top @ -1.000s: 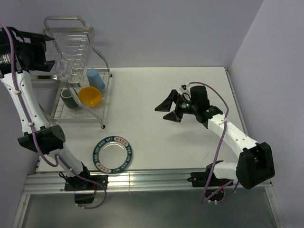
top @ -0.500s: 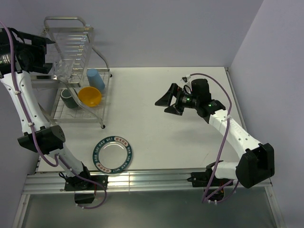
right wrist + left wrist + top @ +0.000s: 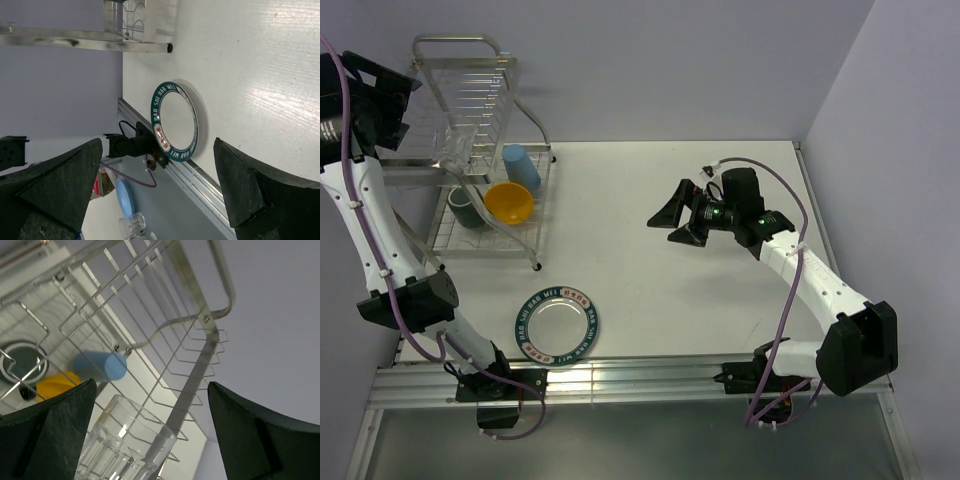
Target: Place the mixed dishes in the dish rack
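Observation:
The chrome wire dish rack point(image 3: 454, 41) stands at the far left of the table. Its lower tier holds the dark green-grey mug point(image 3: 467, 207), the orange-yellow bowl point(image 3: 509, 202) and the light blue cup point(image 3: 520, 167). The small clear glass point(image 3: 450, 150) sits higher in the rack. The silver plate with the dark green lettered rim point(image 3: 557, 325) lies flat on the table near the front edge. My left gripper point(image 3: 400, 110) is open and empty, raised left of the rack. My right gripper point(image 3: 660, 228) is open and empty above mid-table. The left wrist view shows the glass point(image 3: 125, 440), and the right wrist view shows the plate point(image 3: 175, 122).
Lilac walls close off the back and right of the white table. An aluminium rail point(image 3: 640, 375) runs along the front edge by the arm bases. The rack's slim leg point(image 3: 536, 265) stands just behind the plate.
My left gripper has drawn back to the left and up, away from the glass, which stays in the rack. My right gripper has shifted slightly.

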Tool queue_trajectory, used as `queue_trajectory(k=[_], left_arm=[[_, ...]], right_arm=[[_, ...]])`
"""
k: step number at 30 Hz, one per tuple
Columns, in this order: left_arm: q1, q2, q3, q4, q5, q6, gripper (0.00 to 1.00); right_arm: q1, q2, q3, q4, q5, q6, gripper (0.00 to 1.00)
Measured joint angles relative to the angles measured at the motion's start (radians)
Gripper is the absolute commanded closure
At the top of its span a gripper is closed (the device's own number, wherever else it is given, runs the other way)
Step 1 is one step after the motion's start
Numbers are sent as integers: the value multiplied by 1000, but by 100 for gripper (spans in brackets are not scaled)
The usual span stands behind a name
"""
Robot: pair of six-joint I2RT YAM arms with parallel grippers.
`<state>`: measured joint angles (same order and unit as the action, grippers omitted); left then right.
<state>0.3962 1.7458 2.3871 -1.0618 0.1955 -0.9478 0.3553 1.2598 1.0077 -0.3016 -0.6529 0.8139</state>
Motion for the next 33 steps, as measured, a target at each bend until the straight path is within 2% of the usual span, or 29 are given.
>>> queue_trajectory(k=[8,11,19,22,29,33], left_arm=[[-3,-127,-109,188,-14,123,1],[-6,-142,-129,249,17,171,8],[-9,-144,-221,444,266,257,21],[-13,-141,-276,530,372,273,21],[-24,-117,-303,588,519,389,22],[-24,-151,-411,590,571,477,27]], right_arm=[[0,0,2,-89,4,-40,0],[0,-1,3,-132,6,-61,0],[1,-4,15,-236,6,-116,0],[16,-14,22,-264,14,-134,0],[84,-54,21,-314,27,-176,0],[116,-58,21,-346,60,-208,0]])
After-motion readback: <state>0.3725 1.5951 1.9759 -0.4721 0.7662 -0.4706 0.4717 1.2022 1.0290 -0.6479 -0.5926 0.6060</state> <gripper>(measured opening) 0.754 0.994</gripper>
